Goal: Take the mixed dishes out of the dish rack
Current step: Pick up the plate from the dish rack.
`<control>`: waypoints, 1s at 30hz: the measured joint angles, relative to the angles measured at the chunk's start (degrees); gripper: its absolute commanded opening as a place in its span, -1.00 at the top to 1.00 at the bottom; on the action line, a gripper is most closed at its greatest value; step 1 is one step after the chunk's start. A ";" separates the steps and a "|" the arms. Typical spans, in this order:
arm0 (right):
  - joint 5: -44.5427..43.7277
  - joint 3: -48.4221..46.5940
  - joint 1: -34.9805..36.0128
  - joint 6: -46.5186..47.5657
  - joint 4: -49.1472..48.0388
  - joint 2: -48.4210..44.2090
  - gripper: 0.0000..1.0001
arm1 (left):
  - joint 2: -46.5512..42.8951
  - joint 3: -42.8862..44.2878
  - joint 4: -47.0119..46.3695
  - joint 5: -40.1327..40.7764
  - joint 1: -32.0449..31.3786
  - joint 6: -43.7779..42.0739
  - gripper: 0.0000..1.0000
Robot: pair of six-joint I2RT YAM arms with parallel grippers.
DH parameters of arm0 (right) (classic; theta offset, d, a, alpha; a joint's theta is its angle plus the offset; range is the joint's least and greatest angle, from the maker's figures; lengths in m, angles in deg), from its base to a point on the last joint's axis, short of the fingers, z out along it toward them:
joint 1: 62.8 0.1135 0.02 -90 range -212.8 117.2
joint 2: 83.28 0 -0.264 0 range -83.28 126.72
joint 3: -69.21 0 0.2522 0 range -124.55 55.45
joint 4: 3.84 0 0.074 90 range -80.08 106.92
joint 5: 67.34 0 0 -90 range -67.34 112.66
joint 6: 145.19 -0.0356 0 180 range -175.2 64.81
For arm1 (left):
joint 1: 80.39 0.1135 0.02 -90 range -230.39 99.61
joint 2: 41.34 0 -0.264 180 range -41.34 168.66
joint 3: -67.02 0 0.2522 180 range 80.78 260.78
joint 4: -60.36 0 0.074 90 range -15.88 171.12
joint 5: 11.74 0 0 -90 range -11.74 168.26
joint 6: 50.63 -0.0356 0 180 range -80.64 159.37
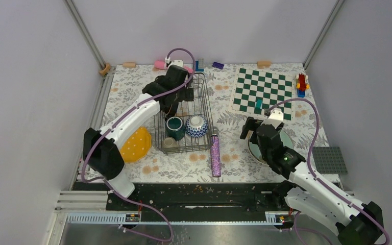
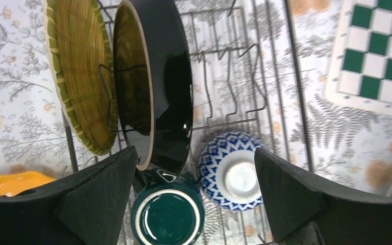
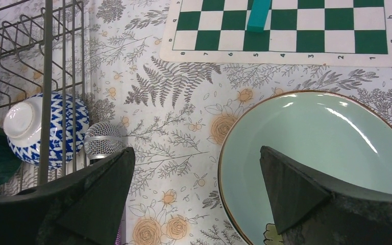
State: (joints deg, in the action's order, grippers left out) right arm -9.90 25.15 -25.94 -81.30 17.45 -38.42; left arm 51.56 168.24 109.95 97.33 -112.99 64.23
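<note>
The dish rack [image 1: 204,109] is a grey wire basket left of centre. Upright in its dividers [image 2: 235,66] stand a woven-look plate with a green rim [image 2: 81,76] and a dark glossy plate [image 2: 155,81]. A dark teal mug [image 2: 168,214], a blue-patterned bowl [image 2: 232,171] and a small greyish cup [image 1: 169,143] sit at its near end. My left gripper [image 2: 195,153] hangs open over the rack, its left finger close to the dark plate's lower rim. My right gripper [image 3: 194,153] is open above the left edge of a pale green plate [image 3: 326,148] on the table.
A yellow plate [image 1: 135,144] lies on the table left of the rack. A glittery purple cylinder [image 1: 215,154] with a silver mesh head [image 3: 102,140] lies along the rack's right side. The chessboard [image 1: 263,92] with a teal block [image 3: 259,15] is at the back right. Small toys line the far edge.
</note>
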 measured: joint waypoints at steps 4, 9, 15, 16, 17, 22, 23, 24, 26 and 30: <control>-0.96 0.00 0.00 0.37 0.02 0.33 -0.99 | 4.26 2.56 2.80 3.37 -0.15 -0.94 -0.58; -1.44 0.02 0.00 0.61 0.59 0.72 -0.99 | 7.39 4.83 4.61 7.34 -0.24 -1.18 -0.37; -2.38 0.02 0.00 0.83 0.68 1.07 -0.99 | 10.71 6.54 5.31 10.29 -0.24 -1.33 -0.26; -2.45 0.02 0.00 0.83 0.70 1.14 -0.99 | 11.21 6.69 5.44 10.80 -0.24 -1.33 -0.22; -2.51 0.02 0.00 0.83 0.70 1.22 -0.99 | 11.65 6.73 5.55 11.17 -0.24 -1.33 -0.21; -2.51 0.02 0.00 0.90 0.72 1.70 -0.99 | 15.02 8.96 6.82 12.57 0.20 -1.27 -0.09; -2.51 0.02 0.00 0.96 0.74 1.75 -0.99 | 15.72 9.33 6.95 12.76 0.28 -1.22 -0.08; -2.51 0.02 0.00 1.03 0.74 1.75 -0.99 | 16.15 9.53 7.13 12.96 0.39 -1.11 -0.07; -2.58 0.02 0.00 1.07 0.72 1.75 -0.99 | 16.59 9.60 7.56 13.29 0.57 -1.07 -0.01; -2.91 0.02 0.00 1.07 0.74 1.77 -0.99 | 16.68 9.68 8.13 14.71 0.70 -1.05 0.07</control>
State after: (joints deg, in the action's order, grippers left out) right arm -12.81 25.17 -25.94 -80.23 18.19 -36.65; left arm 68.24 177.92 118.08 112.04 -112.29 63.18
